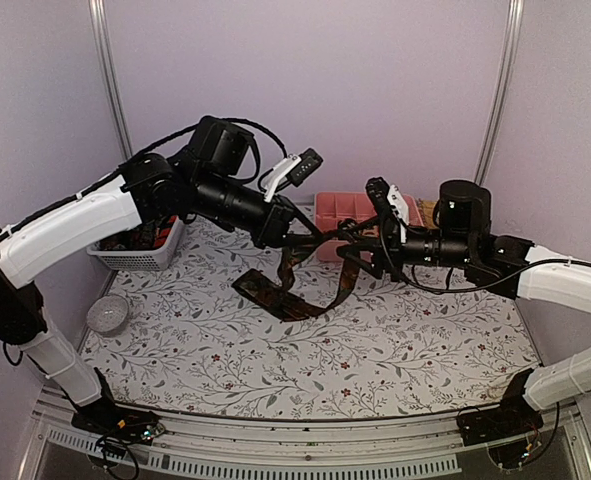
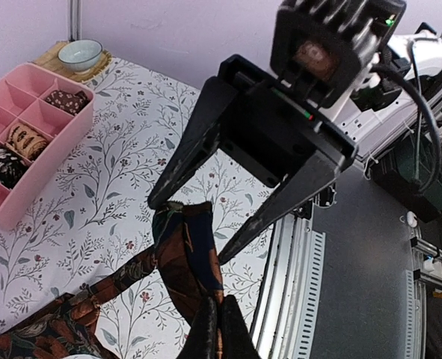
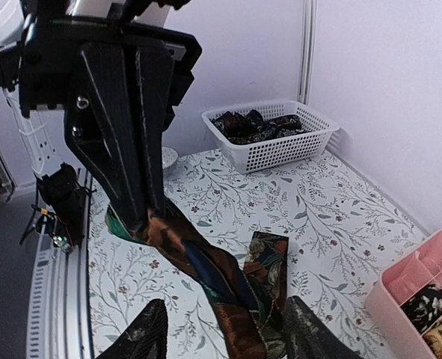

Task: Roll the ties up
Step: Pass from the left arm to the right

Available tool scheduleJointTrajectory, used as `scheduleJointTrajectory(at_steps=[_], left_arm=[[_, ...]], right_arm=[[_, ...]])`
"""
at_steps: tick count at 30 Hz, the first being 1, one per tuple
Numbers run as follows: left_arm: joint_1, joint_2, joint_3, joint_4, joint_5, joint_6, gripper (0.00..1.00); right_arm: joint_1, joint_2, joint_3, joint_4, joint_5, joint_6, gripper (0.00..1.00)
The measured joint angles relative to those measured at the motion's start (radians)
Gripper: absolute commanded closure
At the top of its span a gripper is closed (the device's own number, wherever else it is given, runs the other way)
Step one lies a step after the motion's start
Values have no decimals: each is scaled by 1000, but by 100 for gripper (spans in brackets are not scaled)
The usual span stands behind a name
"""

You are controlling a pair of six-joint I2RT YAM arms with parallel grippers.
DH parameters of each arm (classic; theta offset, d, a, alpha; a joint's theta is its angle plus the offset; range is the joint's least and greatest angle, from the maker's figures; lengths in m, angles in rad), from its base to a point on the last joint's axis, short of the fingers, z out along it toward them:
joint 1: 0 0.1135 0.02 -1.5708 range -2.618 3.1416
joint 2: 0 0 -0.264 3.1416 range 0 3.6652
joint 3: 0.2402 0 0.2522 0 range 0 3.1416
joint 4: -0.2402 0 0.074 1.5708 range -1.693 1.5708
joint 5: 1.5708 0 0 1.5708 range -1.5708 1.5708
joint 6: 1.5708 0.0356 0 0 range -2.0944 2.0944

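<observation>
A dark brown tie (image 1: 280,295) with blue and rust patterning hangs between my two grippers, and its wide end trails onto the floral table. My left gripper (image 1: 310,240) is shut on the tie (image 2: 183,262), with its fingers (image 2: 206,333) pressed together over the cloth. My right gripper (image 3: 224,303) stands open, and the tie (image 3: 206,262) passes between its spread fingers (image 3: 146,336), closer to the right one. In the left wrist view the right gripper (image 2: 191,230) faces me with one fingertip touching the tie's fold. Three rolled ties (image 2: 26,140) sit in the pink tray.
The pink compartment tray (image 1: 347,200) stands at the back, right of centre. A white mesh basket (image 3: 280,153) of loose ties sits at the back left (image 1: 140,258). A small bowl (image 2: 80,52) rests on a wooden mat. A pale bowl (image 1: 108,312) lies near the left edge.
</observation>
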State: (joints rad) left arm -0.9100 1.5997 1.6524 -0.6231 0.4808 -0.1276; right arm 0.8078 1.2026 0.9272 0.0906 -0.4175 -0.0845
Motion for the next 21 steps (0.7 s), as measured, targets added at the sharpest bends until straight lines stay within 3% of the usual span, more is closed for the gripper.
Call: scheduleJointTrajectory(at_steps=[6, 9, 18, 21], left_arm=[[10, -22, -16, 0, 55, 3, 100], [30, -36, -30, 0, 91, 16, 100], [106, -50, -47, -8, 167, 120, 36], [109, -79, -84, 13, 166, 129, 21]], right_arm=[[10, 22, 16, -55, -32, -34, 100], [12, 21, 17, -78, -89, -48, 100], [16, 21, 108, -170, -454, -48, 100], [17, 20, 125, -160, -514, -13, 100]])
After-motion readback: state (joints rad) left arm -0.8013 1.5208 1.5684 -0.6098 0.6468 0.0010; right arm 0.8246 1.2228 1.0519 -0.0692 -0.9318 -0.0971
